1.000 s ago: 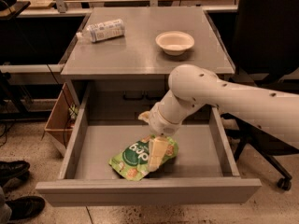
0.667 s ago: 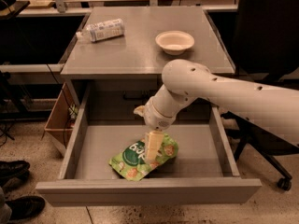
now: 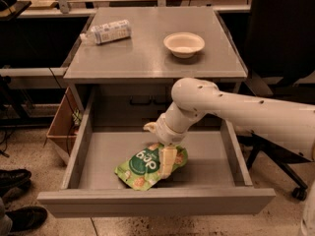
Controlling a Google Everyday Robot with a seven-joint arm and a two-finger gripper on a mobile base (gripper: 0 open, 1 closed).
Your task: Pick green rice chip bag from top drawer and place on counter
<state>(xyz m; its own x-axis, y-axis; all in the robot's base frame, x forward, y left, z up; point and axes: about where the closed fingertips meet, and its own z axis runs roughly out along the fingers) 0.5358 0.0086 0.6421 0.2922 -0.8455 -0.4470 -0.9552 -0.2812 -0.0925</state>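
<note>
Green rice chip bag point(image 3: 142, 167), top drawer point(image 3: 157, 200) below worktop's point(image 3: 147, 58) front edge: my end effector point(image 3: 167, 162) rests on it to grasp; closure, I cannot tell.

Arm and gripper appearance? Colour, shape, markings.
The arm has a smooth white rounded shell, a bulbous elbow, small dark dots and no visible cables. The gripper, down in the drawer over the chip bag, is slim and cream-yellow.

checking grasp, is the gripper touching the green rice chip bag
Cannot tell. In the camera view the gripper overlaps the green rice chip bag; height above it unclear.
</note>
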